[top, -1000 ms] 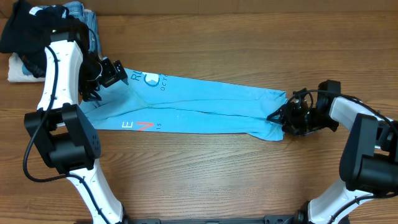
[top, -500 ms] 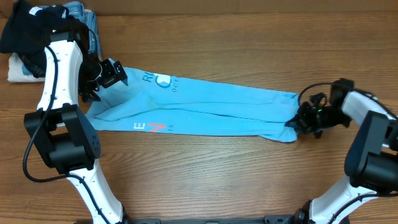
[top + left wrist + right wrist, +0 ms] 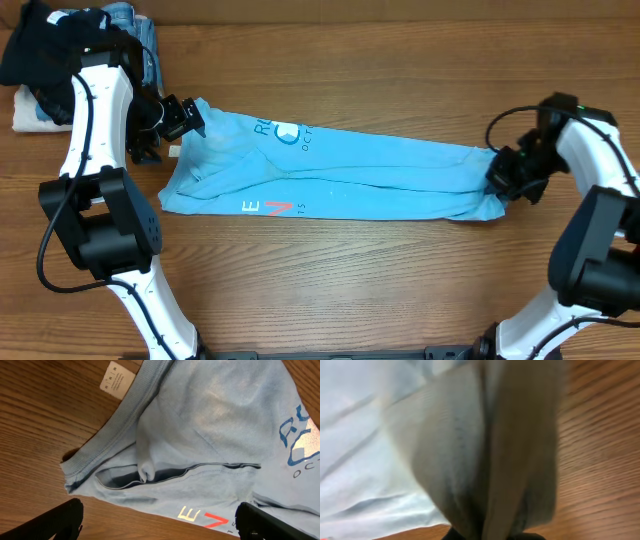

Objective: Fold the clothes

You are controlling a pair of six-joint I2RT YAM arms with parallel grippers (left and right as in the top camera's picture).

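The light sky-blue T-shirt (image 3: 340, 175) lies folded into a long strip across the table, red-and-white lettering near its left front edge. My left gripper (image 3: 186, 118) hovers over the collar end. In the left wrist view its fingers (image 3: 159, 520) are spread wide, with the shirt (image 3: 215, 425) and bare wood between them and nothing gripped. My right gripper (image 3: 503, 172) is shut on the shirt's right end. In the right wrist view, bunched fabric (image 3: 370, 435) fills the jaws (image 3: 490, 532) and hides the fingers.
A black garment (image 3: 50, 45), blue denim jeans (image 3: 135, 30) and a white folded piece (image 3: 28, 115) are piled at the far left corner behind my left arm. A white neck label (image 3: 116, 379) sticks out at the collar.
My right gripper has pulled the shirt's end to the right, and the whole shirt has slid right with it. My left gripper has stayed in place.
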